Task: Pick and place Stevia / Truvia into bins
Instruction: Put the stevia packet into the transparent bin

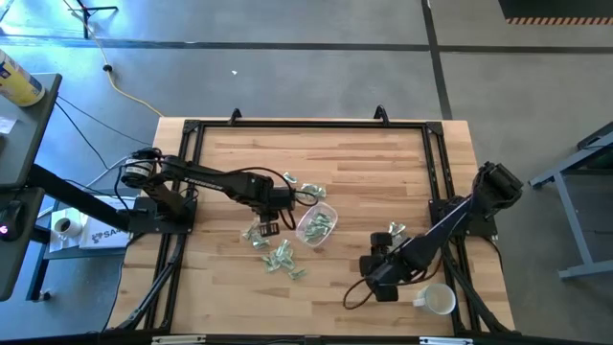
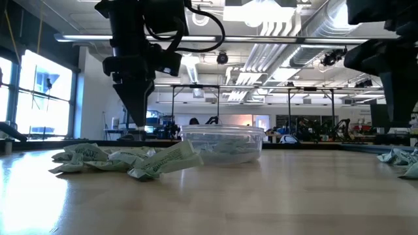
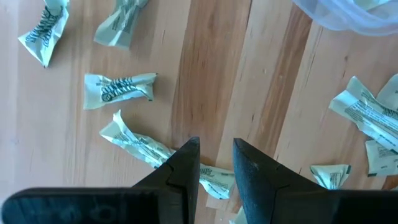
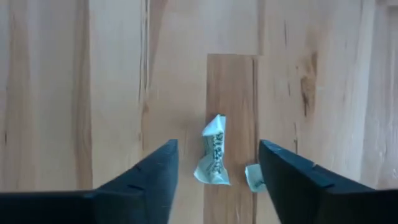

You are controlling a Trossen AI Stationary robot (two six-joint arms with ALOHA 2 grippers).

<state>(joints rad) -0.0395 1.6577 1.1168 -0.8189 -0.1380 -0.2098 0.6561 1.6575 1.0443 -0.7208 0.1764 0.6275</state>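
Crumpled pale green and white packets [image 1: 280, 254] lie scattered on the wooden table, and several more sit inside the clear container [image 1: 317, 225] at mid-table. My left gripper [image 1: 268, 228] points down just left of the container. It is open by a narrow gap [image 3: 216, 155], with a fingertip on either side of the end of one lying packet [image 3: 214, 182]. My right gripper [image 1: 378, 251] hangs wide open [image 4: 217, 144] over the right half of the table. A packet [image 4: 213, 152] lies on the wood between its fingers, and a smaller scrap [image 4: 252, 177] lies beside that.
A white mug [image 1: 439, 299] stands near the table's near right corner, close to my right arm. More packets lie on the far side of the container [image 1: 308, 190] and by my right gripper [image 1: 395, 230]. A black frame [image 1: 306, 123] borders the table.
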